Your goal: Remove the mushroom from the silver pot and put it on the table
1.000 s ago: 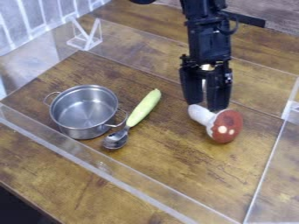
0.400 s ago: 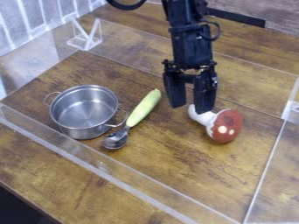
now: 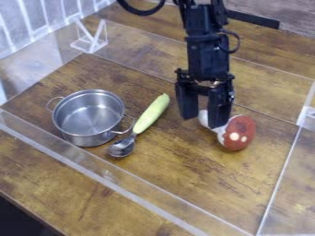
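The toy mushroom with a red-brown spotted cap and thick white stem (image 3: 231,130) is lying on its side on the brown wood-grain surface (image 3: 185,184), right of the frame's centre. Its cap is pointing toward the lower right and its stem toward the upper left. The black two-fingered tool (image 3: 204,112) is hanging over the stem end, pointing steeply downward, with its fingers (image 3: 185,101) standing wide apart and gripping nothing. The stem's tip is sitting just below and between the fingertips; whether a fingertip is touching the stem cannot be told from this view. The cap is lying clear of the tool, just to its lower right.

The small round shiny metal pot with low sides and side handles (image 3: 88,116) is standing at the left of the frame, well apart from the mushroom, and its inside is showing only bare metal. A spoon's long yellow-green corn-like handle (image 3: 151,112) is lying between the pot and the tool, slanting from upper right to lower left. The spoon's metal bowl (image 3: 123,144) is resting just beside the pot's lower right rim, at the lower end of the handle.

Counted: one mushroom, one pot, one spoon, one tool. Clear acrylic border walls (image 3: 74,184) are running along the surface's edges.
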`<action>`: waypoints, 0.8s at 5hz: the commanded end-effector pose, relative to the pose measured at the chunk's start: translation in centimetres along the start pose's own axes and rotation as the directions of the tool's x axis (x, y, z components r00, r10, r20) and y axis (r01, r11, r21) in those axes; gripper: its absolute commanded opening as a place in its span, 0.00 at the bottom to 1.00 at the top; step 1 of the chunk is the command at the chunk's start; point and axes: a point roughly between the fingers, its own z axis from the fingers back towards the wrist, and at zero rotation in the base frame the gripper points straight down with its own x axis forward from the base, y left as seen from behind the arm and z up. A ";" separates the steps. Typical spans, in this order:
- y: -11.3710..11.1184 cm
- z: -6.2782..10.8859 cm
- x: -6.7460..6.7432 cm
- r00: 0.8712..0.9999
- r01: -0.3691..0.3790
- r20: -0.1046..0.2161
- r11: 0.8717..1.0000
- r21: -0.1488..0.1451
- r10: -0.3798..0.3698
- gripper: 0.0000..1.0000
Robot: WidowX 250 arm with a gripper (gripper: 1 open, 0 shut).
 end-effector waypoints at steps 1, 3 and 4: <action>-2.3 5.6 -0.1 0.989 0.102 0.098 0.991 0.082 -0.110 1.00; -0.9 6.2 2.0 0.985 0.093 0.126 0.979 0.179 -0.117 1.00; -1.0 5.2 2.0 0.984 0.021 0.168 0.982 0.185 -0.053 1.00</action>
